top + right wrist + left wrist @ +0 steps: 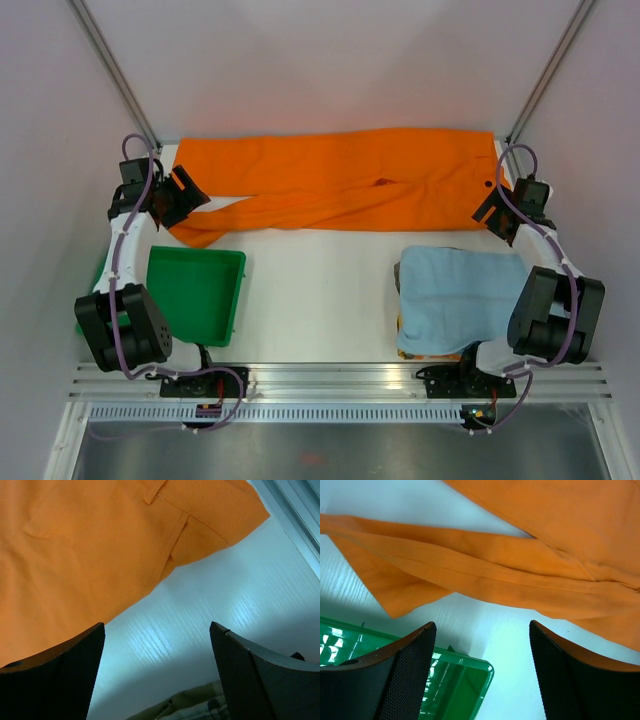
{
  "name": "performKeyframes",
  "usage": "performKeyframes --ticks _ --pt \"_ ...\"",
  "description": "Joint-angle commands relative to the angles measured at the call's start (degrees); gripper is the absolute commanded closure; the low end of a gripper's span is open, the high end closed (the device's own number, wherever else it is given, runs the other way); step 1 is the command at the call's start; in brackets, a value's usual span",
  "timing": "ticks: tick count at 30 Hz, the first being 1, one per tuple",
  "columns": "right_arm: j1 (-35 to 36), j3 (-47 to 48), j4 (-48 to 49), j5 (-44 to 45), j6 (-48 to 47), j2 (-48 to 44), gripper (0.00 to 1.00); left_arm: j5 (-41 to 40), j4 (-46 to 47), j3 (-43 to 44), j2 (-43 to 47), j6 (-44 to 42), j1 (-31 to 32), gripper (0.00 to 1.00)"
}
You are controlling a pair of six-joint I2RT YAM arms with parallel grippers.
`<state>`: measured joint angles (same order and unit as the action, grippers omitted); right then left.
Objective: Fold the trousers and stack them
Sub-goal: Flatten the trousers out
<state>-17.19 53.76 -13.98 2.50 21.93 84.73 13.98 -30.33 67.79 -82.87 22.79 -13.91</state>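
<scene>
The orange trousers (340,180) lie spread along the far side of the table, waist at the right, both leg ends at the left. My left gripper (186,197) is open and empty just beside the leg ends. In the left wrist view the two legs (485,565) lie ahead of the open fingers (400,675). My right gripper (497,210) is open and empty at the near waist corner. The right wrist view shows the waistband with a belt loop (125,535) above the fingers (65,680).
A green tray (196,292) sits near left, its corner showing in the left wrist view (465,680). A light blue cloth (458,298) lies folded near right on something yellowish. Angled metal frame posts (112,70) stand at both far corners.
</scene>
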Motion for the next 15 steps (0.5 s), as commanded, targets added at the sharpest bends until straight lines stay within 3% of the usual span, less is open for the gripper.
performKeyframes --ticks 1,5,10,13,14,15 --pt "-0.56 1.25 4.84 1.45 3.02 4.1 0.09 4.04 4.4 -0.38 2.36 -1.25 -0.06 0.2" --pt "-0.65 7.22 2.03 1.28 5.48 11.06 0.14 2.65 3.61 -0.46 2.1 -1.78 -0.06 0.21" --pt "-0.56 8.12 1.76 4.95 6.81 16.51 0.17 0.53 2.99 -0.64 1.66 -2.48 -0.06 0.21" --pt "-0.56 8.82 2.28 6.2 5.84 18.45 0.38 1.14 3.26 -0.64 0.44 -2.48 -0.06 0.22" --pt "-0.56 9.17 2.72 6.98 5.4 18.54 0.59 1.4 3.26 -0.73 0.08 -2.4 -0.06 0.23" --pt "-0.56 9.35 3.16 7.16 5.23 18.46 0.73 1.32 3.43 -0.9 -0.36 -2.31 0.02 0.25"
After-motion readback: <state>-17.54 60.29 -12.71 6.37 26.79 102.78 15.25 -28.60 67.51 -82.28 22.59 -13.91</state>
